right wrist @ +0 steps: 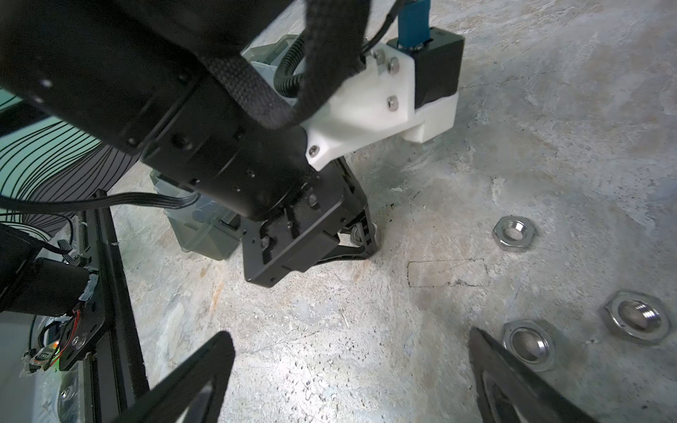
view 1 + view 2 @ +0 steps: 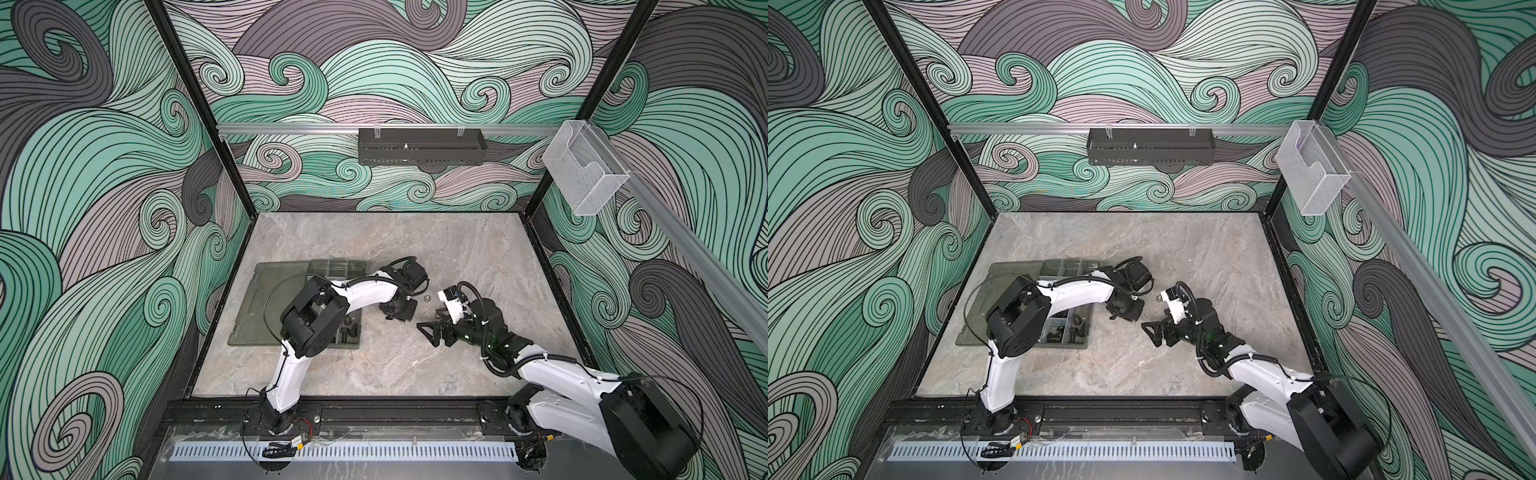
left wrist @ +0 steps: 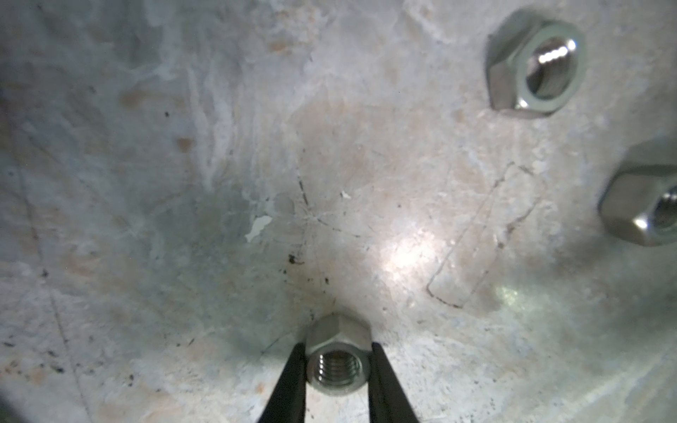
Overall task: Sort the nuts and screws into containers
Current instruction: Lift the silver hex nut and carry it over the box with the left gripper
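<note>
hex nut (image 3: 337, 362), silvery and threaded, sits pinched in the left hand (image 3: 337, 351); right hand (image 1: 350, 337) spread wide.

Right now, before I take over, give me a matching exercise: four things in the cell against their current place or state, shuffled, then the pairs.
Things:
1. left tool
2. right tool
3. organizer box
4. black wall tray

Place or state:
A. hangs on the back rail
B. open and empty
C. lies on the table, lid open
D. pinches a small silver nut

Pairs: 1-D, 2-B, 3-C, 4-A.
</note>
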